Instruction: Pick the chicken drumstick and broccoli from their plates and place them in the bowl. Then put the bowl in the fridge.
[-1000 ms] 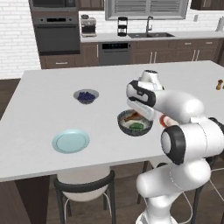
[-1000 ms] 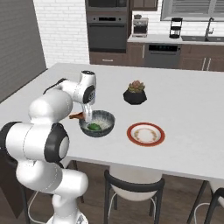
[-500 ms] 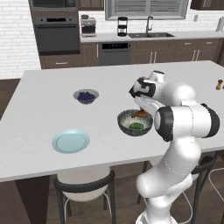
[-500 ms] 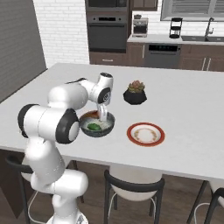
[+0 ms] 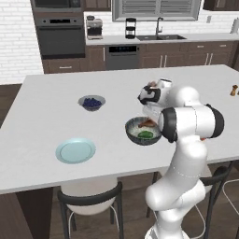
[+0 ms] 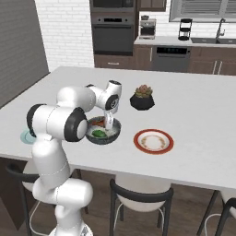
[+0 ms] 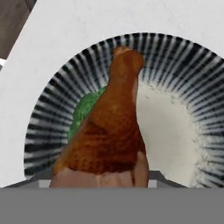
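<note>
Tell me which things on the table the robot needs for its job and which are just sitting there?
For the job: chicken drumstick, broccoli, bowl, blue plate, red-rimmed plate, gripper.

Just sitting there: blueberry bowl, succulent pot, small brown item at the table's far edge.

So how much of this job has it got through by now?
The broccoli already lies in the bowl, and both plates sit bare. The chicken drumstick is over the bowl right at the gripper; whether it has been let go cannot be told. Carrying the bowl to the fridge is left.
</note>
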{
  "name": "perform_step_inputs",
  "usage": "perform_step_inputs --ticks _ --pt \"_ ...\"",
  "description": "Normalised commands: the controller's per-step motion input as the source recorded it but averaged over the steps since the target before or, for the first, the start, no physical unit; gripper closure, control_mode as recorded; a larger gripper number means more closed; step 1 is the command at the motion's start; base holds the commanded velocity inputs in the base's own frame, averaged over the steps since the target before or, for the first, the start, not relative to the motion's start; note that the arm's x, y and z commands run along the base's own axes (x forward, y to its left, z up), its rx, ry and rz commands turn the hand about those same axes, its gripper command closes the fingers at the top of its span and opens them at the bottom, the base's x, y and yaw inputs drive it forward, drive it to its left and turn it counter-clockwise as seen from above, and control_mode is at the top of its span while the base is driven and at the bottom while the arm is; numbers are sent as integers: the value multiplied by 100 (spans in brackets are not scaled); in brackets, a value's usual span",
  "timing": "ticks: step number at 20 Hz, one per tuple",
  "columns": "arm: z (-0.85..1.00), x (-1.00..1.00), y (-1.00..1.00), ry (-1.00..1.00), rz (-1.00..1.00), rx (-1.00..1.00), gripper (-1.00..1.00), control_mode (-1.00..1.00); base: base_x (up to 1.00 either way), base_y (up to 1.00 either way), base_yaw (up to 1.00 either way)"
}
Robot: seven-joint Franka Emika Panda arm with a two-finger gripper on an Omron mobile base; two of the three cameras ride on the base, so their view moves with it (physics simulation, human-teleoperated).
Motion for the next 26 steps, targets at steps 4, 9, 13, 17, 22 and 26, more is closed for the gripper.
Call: perform_step_inputs --ticks 4,9,13,17,22,26 --pt "-30 8 46 0 0 -3 100 -100 0 0 0" --pt "-20 -1 17 0 0 -1 -100 -100 0 0 0" --pt "7 -6 0 0 0 0 -100 -100 0 0 0" --pt "24 -10 -5 -1 2 0 -100 -100 0 0 0" --pt "59 -44 -33 -10 -6 3 -100 -100 0 0 0" --pt "87 -46 -4 -15 -23 1 -100 -100 0 0 0"
